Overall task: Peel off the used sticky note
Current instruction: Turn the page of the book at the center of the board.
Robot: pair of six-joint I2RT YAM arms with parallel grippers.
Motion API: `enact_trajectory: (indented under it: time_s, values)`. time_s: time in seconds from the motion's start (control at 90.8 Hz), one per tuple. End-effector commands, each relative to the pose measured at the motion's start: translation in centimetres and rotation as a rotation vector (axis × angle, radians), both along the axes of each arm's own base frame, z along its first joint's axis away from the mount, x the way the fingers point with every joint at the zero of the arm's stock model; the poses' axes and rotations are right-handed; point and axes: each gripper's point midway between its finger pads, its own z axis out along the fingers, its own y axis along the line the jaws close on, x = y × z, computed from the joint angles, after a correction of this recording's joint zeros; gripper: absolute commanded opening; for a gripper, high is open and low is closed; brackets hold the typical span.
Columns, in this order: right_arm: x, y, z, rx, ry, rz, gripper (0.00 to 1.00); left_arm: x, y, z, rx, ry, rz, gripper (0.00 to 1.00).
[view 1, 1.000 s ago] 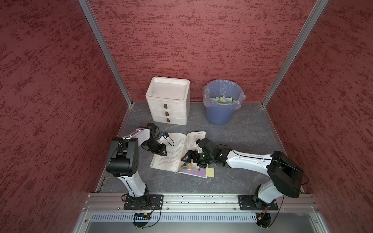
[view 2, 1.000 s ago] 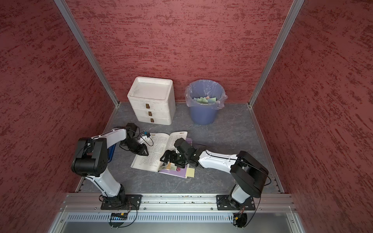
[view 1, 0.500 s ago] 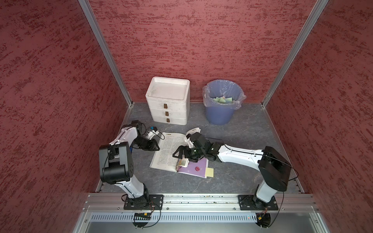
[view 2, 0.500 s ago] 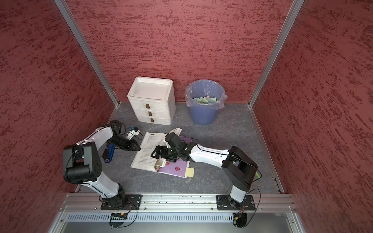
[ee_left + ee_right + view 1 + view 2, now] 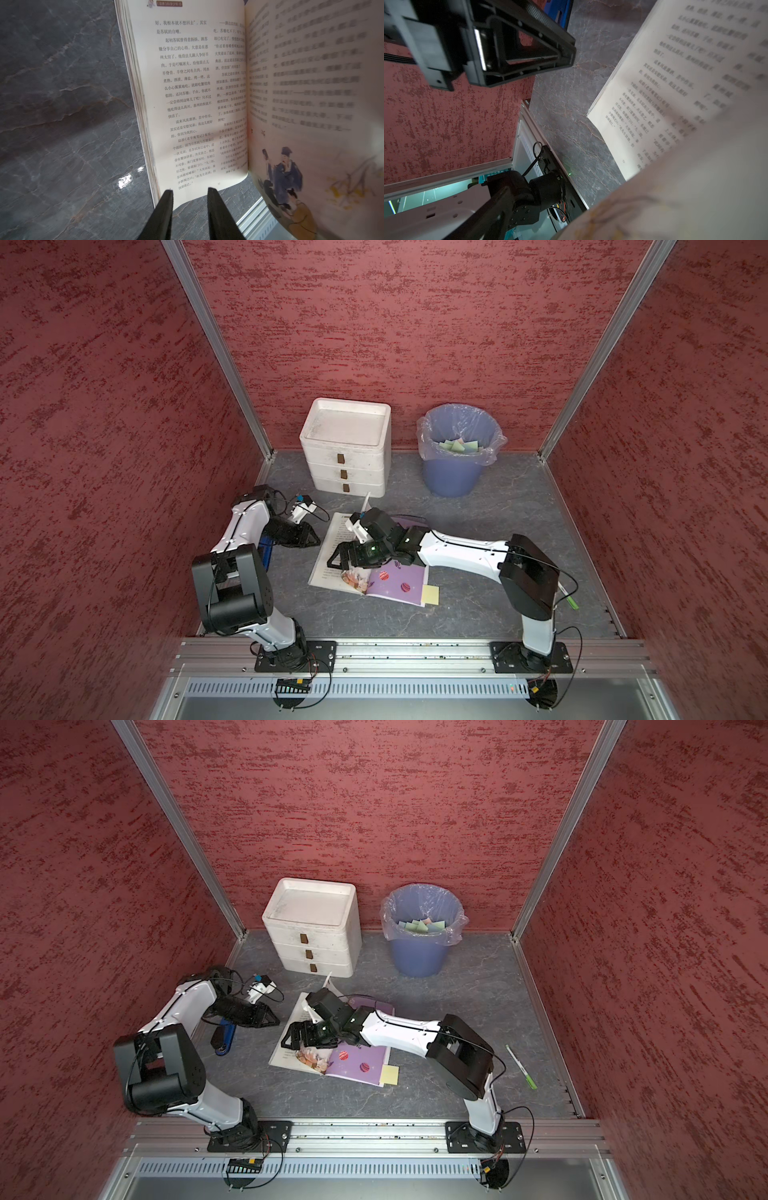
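An open book (image 5: pixel 332 547) (image 5: pixel 291 1019) lies on the grey table. The used sticky note (image 5: pixel 430 594) (image 5: pixel 390 1074), pale yellow, sticks out past the near right corner of its purple page (image 5: pixel 399 585). My right gripper (image 5: pixel 338 562) (image 5: pixel 293 1042) hangs wide open over the book's left page, far from the note, and a lifted illustrated leaf (image 5: pixel 675 197) curls against it. Only one of that gripper's own fingers shows in the right wrist view. My left gripper (image 5: pixel 316 537) (image 5: pixel 189 190) hovers just left of the book, its fingers a little apart with nothing between them.
A white drawer unit (image 5: pixel 347 448) and a lined blue bin (image 5: pixel 457 456) holding several coloured notes stand at the back. A green pen (image 5: pixel 521 1067) lies near the right wall. A blue tool (image 5: pixel 224 1038) lies under the left arm. The metal rail (image 5: pixel 374 649) runs along the front.
My right gripper has swept left across the book, taking a leaf over with it. My left gripper has drawn back left off the page to the book's edge.
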Motion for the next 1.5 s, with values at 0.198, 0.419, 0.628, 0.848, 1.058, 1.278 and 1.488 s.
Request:
enact_trajectory:
  time_s: [0.198,0.419,0.628,0.848,1.058,1.278,1.488]
  values:
    - [0.5,1.2,-1.4,-0.021,-0.053,0.039,0.99,0.1,0.4,2.0,-0.025,-0.043,0.015,0.31]
    - [1.8,2.7,1.8,0.071,-0.104,0.034,0.98,0.3,0.7,1.5,-0.025,-0.026,0.024,0.31]
    - [3.2,3.2,3.1,0.14,-0.078,0.015,0.99,0.3,0.8,1.5,-0.02,-0.029,0.025,0.31]
    - [2.7,-1.1,3.5,0.078,-0.092,-0.041,0.98,0.1,0.3,1.4,-0.014,-0.022,0.003,0.31]
    - [-1.7,-11.9,-1.2,-0.119,-0.026,-0.178,0.98,-0.4,-1.7,-2.2,0.071,0.036,-0.094,0.31]
    - [-4.5,-18.9,-3.7,-0.172,0.011,-0.309,0.98,0.2,-3.1,-4.7,0.093,0.083,-0.129,0.3]
    - [-5.0,-20.0,-5.6,-0.182,0.039,-0.343,0.98,0.2,-3.5,-6.4,0.135,0.125,-0.158,0.3]
